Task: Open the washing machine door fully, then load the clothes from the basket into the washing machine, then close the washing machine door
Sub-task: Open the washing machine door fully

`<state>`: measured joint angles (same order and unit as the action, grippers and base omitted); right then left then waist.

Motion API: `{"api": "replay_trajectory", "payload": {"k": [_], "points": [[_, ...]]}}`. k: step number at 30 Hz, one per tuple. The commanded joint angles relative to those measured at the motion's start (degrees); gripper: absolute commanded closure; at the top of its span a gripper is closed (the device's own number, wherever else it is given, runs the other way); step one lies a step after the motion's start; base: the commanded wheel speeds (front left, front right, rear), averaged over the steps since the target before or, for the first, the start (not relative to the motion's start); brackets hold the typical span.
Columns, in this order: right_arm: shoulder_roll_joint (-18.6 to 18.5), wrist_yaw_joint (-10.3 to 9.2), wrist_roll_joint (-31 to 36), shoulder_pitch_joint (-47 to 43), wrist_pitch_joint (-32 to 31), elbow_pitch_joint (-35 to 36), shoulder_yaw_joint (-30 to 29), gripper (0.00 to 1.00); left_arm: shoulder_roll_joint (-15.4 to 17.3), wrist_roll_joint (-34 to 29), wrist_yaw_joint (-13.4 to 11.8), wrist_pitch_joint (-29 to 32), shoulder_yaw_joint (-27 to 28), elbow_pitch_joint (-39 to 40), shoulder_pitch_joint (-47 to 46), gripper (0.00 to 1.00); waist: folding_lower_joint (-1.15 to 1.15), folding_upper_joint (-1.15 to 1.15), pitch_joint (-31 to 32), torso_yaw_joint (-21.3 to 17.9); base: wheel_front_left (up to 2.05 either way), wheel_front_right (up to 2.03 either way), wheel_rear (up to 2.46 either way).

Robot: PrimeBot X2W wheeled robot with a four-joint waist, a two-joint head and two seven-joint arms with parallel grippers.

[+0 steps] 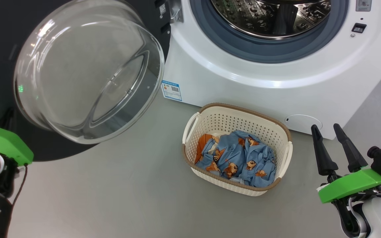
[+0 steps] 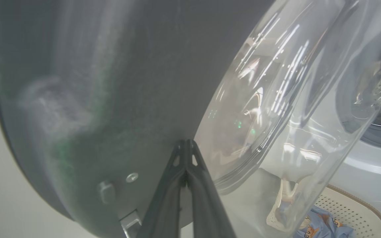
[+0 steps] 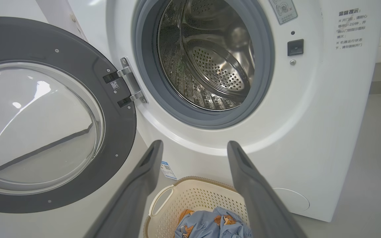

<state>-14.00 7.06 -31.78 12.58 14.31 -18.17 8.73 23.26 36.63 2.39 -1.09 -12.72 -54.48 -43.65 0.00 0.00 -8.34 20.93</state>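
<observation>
**Door Open, Loading Pending**

Head view: the washing machine door (image 1: 88, 69) stands swung wide off the washing machine (image 1: 243, 76), with its convex side toward us. The basket (image 1: 243, 109) sits on the floor (image 1: 127, 191) just in front of the washing machine, its long axis roughly parallel to the machine's front. The clothes (image 1: 240, 157) lie crumpled inside it. The right gripper (image 1: 325, 127) hovers near the machine's lower corner, jaws fully apart and empty.

Left wrist view: the left gripper (image 2: 185, 142) has its jaws pressed together on nothing, tips at the door's inner face. We cannot confirm contact.

Right wrist view: the open jaws point toward the washing machine, above the basket. We judge the clothes soft, light and limp, so we would pinch a raised fold near the heap's centre.
</observation>
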Motion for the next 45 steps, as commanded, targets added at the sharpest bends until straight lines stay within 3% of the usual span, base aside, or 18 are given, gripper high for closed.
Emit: {"api": "replay_trajectory", "payload": {"k": [1, 17, 27, 36, 44, 45], "points": [[-0.6, 0.43, 0.2, 1.6, 0.7, 1.1, 0.8, 0.00, 4.5, -0.5, -1.0, -0.9, 2.1, -0.5, -3.2, 1.00, 0.00, 0.00, 0.1, -0.6, 0.00, 0.00, 0.00], [-0.1, 0.43, 0.0, 0.7, 0.7, 0.5, 0.4, 0.00, 3.9, -0.9, 1.0, -3.9, 0.5, -7.3, -5.5, 1.00, 0.00, 0.00, 2.1, 0.0, 0.00, 0.00, 0.00], [0.4, 0.43, -0.1, -0.1, 0.7, 0.1, 0.3, 0.00, 3.7, 0.3, 3.8, -5.6, -0.4, -9.5, -5.1, 1.00, 0.00, 0.00, 4.0, -0.1, 0.00, 0.00, 0.00], [0.7, 0.43, 0.0, -1.0, 0.7, -0.1, 0.9, 0.00, 3.2, 1.3, 4.8, -7.3, -1.8, -7.1, -1.0, 1.00, 0.00, 0.00, 6.1, -1.4, 0.00, 0.00, 0.00], [0.9, 0.43, 0.1, -2.3, 0.7, 0.1, 1.5, 0.00, 2.4, 2.6, 4.9, -9.6, -2.2, -0.3, 4.8, 1.00, 0.00, 0.00, 7.8, -3.6, 0.00, 0.00, 0.00], [1.0, 0.43, 0.1, -2.3, 0.7, 0.0, 1.8, 0.00, 2.2, 2.7, 4.9, -9.9, -2.2, 1.1, 5.7, 0.88, 0.00, 0.00, 8.0, -4.1, 0.00, 0.00, 0.00]]}}
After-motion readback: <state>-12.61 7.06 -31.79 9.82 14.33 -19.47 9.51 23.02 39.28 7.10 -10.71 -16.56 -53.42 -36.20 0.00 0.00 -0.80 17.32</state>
